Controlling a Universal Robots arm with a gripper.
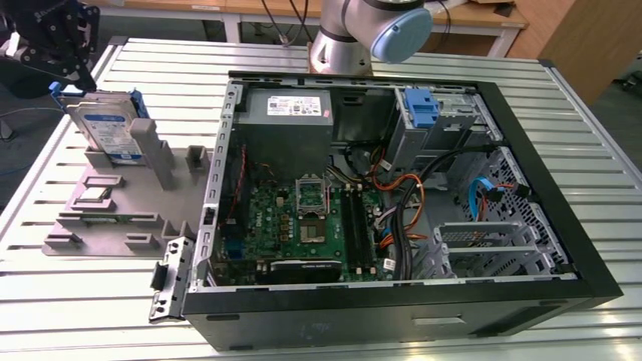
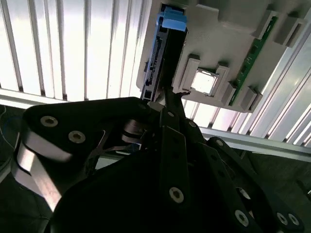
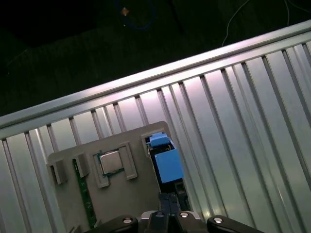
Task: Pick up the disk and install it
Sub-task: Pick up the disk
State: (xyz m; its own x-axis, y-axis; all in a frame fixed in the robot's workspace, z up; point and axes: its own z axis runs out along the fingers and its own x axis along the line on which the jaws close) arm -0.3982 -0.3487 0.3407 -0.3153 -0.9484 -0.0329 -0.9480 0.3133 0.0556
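**Hovering at the disk's top edge, grip unconfirmed**

The black gripper [image 1: 75,84] sits at the exterior view's upper left, directly on top of the disk [image 1: 105,128]. The disk is a flat silver-metal drive with a white-and-blue label in a blue plastic bracket. It stands on edge in a slot of the grey plastic fixture [image 1: 110,192]. The fixture lies on the slatted metal table [image 1: 90,308], beside the open black computer case [image 1: 561,226]. In the second wrist view the gripper [image 2: 166,96] reaches the disk's [image 2: 163,58] near end. I cannot tell whether it has closed on the disk. The grey-and-blue arm [image 1: 366,30] rises behind the case.
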